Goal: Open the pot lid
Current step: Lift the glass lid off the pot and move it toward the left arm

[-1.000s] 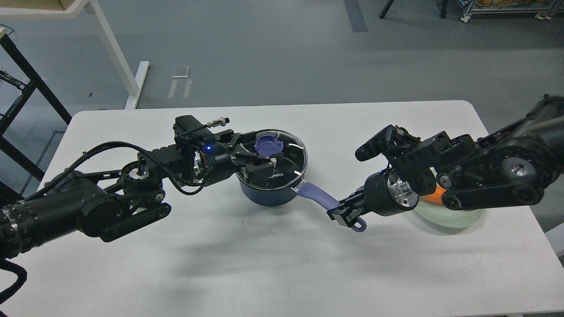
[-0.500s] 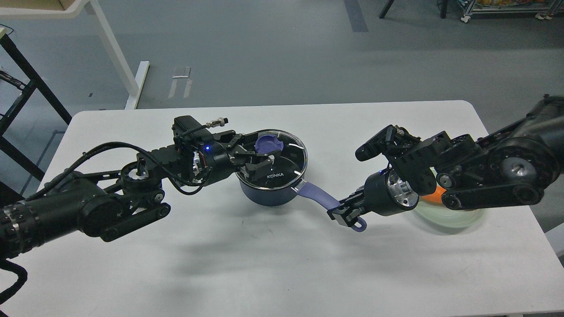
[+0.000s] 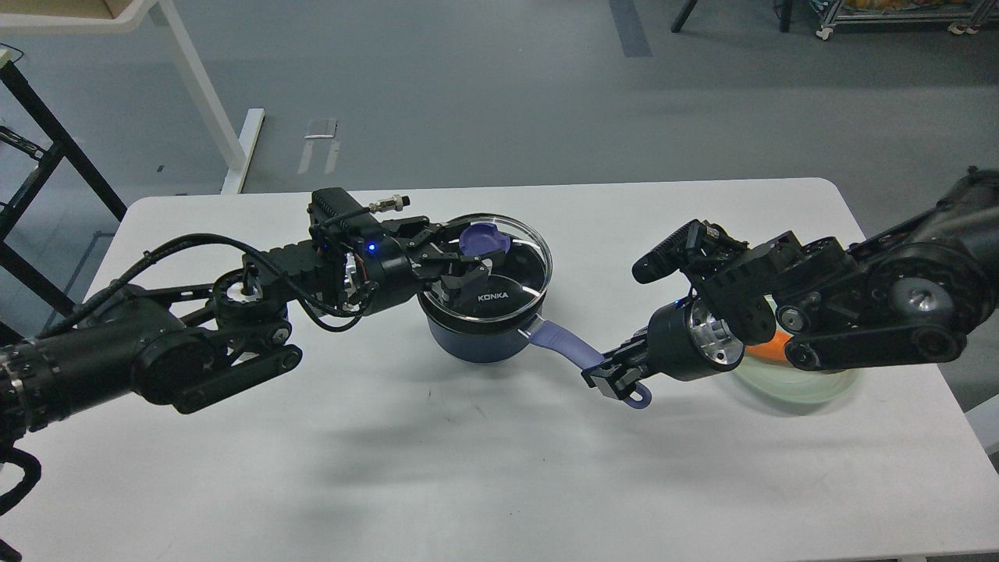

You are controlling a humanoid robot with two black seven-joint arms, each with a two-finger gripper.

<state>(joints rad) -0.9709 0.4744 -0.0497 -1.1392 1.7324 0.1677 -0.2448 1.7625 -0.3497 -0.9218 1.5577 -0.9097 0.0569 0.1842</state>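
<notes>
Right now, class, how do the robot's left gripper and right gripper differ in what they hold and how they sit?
The left gripper grips the lid by its purple knob; the right gripper clamps the end of the pot handle. The left gripper is raised, holding the lid tilted above the pot; the right gripper sits low, near the table. Both are black, with jaws shut on something.

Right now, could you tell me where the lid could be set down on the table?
The widest bare patch is the near table strip, in front of the pot and both arms. The far edge behind the lid is narrower. Crowded: around the handle and plate.
</notes>
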